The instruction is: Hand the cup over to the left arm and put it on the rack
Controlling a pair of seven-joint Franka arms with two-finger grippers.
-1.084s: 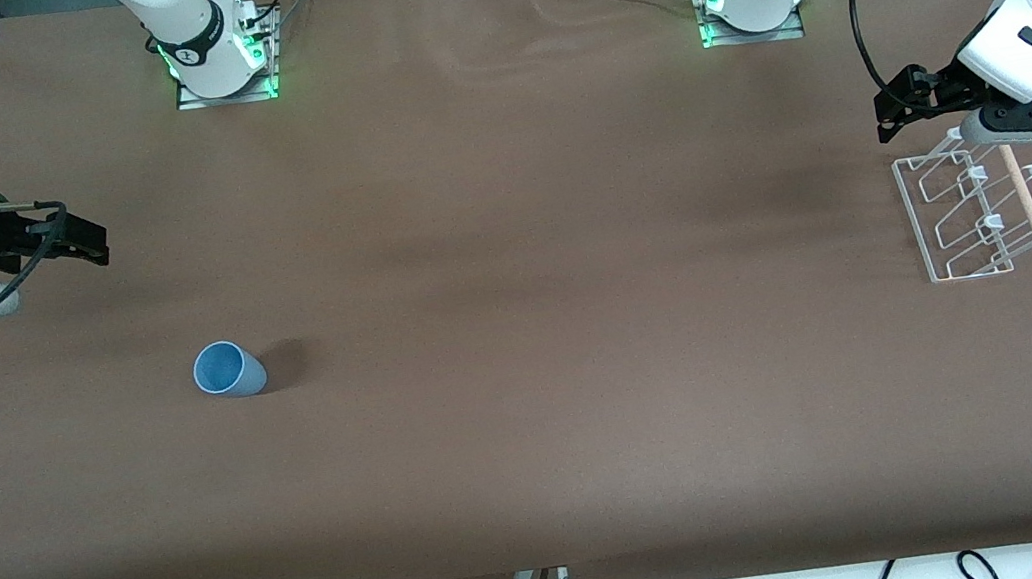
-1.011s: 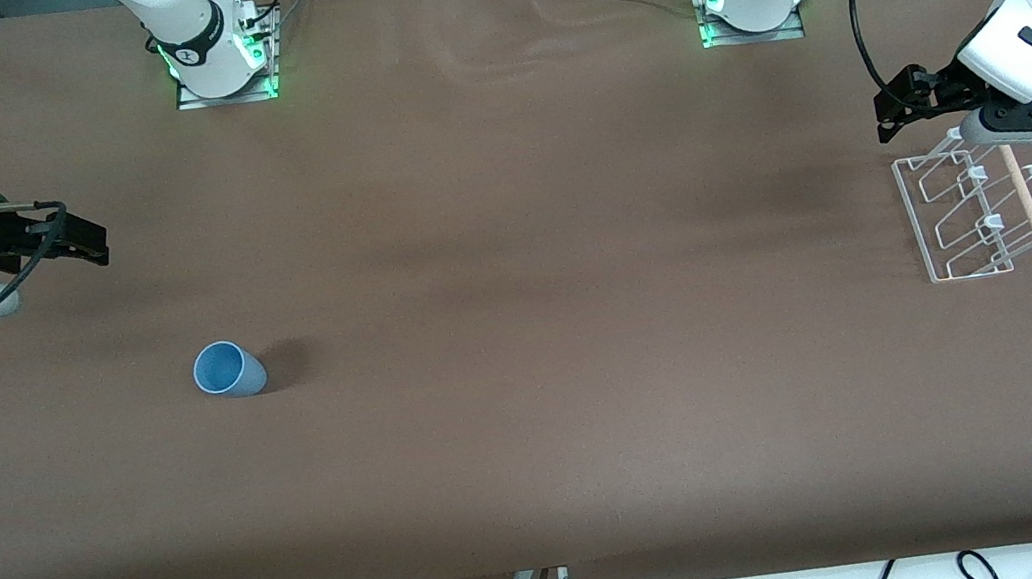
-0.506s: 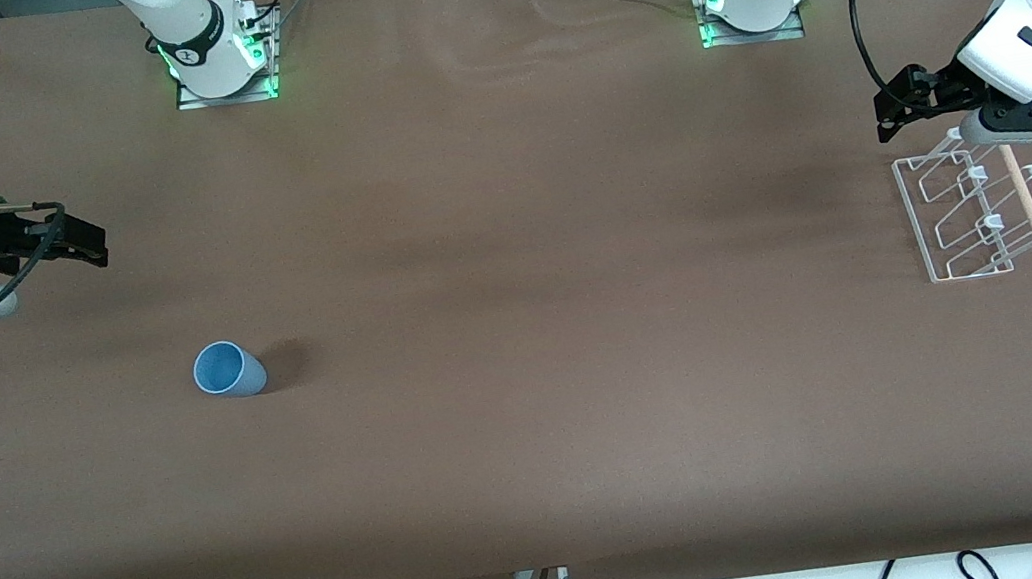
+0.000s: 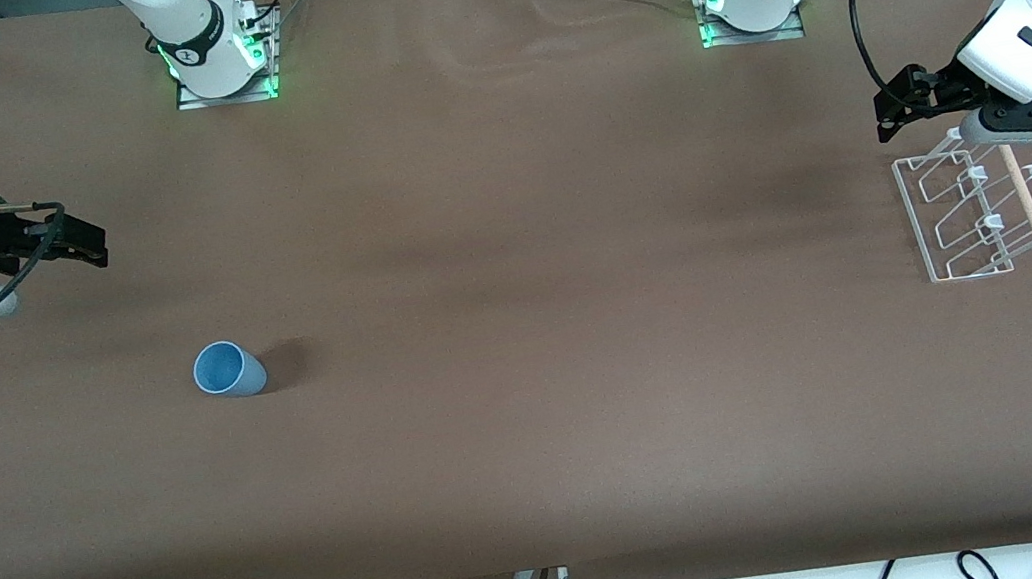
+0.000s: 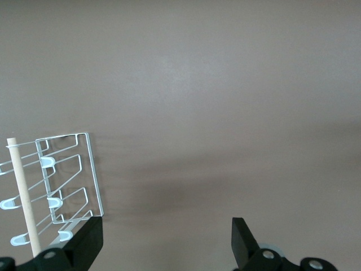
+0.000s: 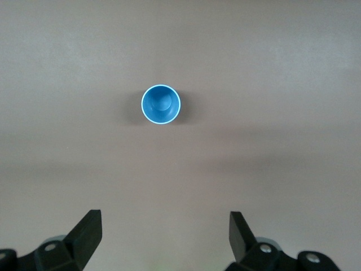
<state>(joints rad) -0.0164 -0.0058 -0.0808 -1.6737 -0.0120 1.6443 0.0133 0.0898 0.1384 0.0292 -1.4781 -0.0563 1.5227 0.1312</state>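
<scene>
**Operator:** Front view first. Where do you see the cup, and what is cut off?

**Guide:** You will find the cup [image 4: 228,369] standing upright, mouth up, on the brown worktop [image 4: 533,408] toward the right arm's end, well apart from both hands. The right hand [image 4: 88,244] hangs over bare worktop at that same end; its fingers are apart and it holds nothing. Note that the right arm's upper links run out of the frame edge, so you see only some of the white links, a dark grey joint, the silver wrist and the black hand.

**Operator:** And the right wrist view?

**Guide:** You look straight down into the cup [image 6: 161,104]. Both fingertips [image 6: 90,226] show only as dark wedges at the frame edge, spread wide, with bare worktop between them. The rest of the hand is cropped away.

**Operator:** Now the rack.

**Guide:** You see the rack [image 4: 960,217] at the left arm's end of the worktop, its wooden dowel [image 4: 1023,198] lying along its outer side. The left hand [image 4: 895,110] hangs well above the rack's edge nearest the bases, fingers apart and empty. In the left wrist view the rack [image 5: 67,180] is cut off at the frame edge, and one fingertip [image 5: 90,240] covers its corner. That finger does not touch the wire.
</scene>
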